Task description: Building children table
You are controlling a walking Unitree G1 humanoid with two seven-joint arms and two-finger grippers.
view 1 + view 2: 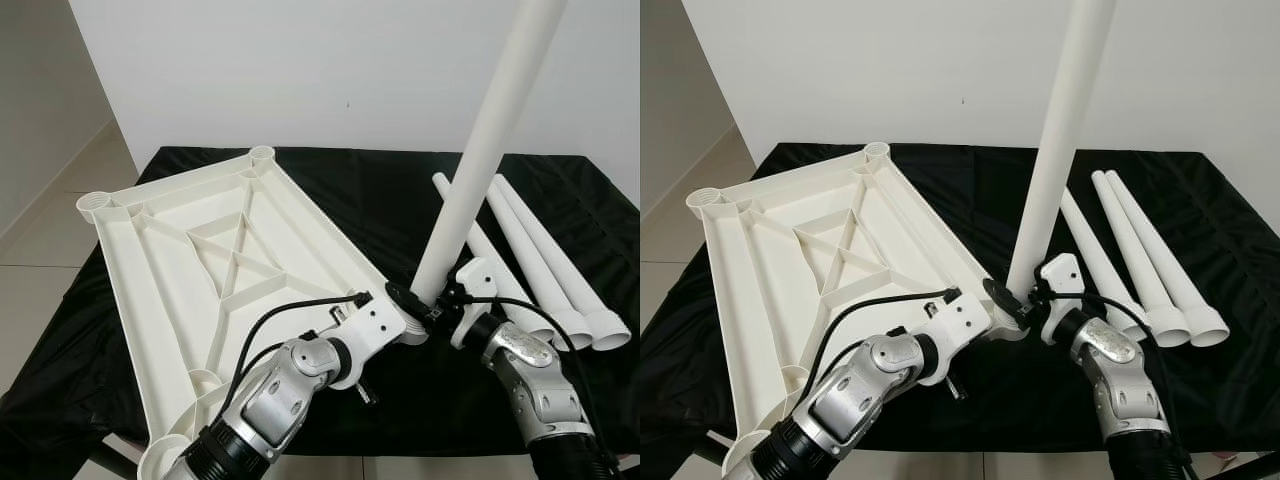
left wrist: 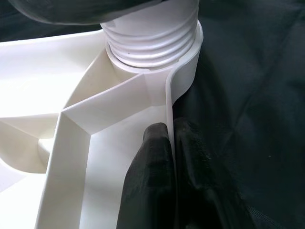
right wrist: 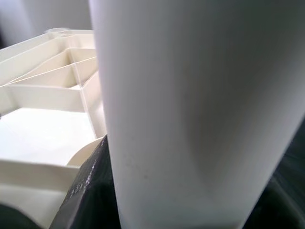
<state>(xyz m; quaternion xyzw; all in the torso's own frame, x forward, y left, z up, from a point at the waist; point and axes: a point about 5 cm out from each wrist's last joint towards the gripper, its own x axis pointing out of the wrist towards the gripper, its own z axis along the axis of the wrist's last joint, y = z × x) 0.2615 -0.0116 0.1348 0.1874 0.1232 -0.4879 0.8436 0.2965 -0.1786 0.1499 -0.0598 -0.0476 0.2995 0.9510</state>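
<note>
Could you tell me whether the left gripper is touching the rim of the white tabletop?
Touching: in the left wrist view the left gripper has its jaws pinching the tabletop rim wall.

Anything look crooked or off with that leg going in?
Yes. The leg held by the right gripper leans to the robot's right instead of standing square in the tabletop corner socket. The left gripper pinches the tabletop's rim beside it. The three spare legs lie tidy.

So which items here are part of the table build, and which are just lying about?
In the job:
- upturned tabletop, rim pinched by left end effector
- upright leg, held by right end effector at the corner socket
- three spare legs

Lying about:
- black cloth, only the work surface
</note>
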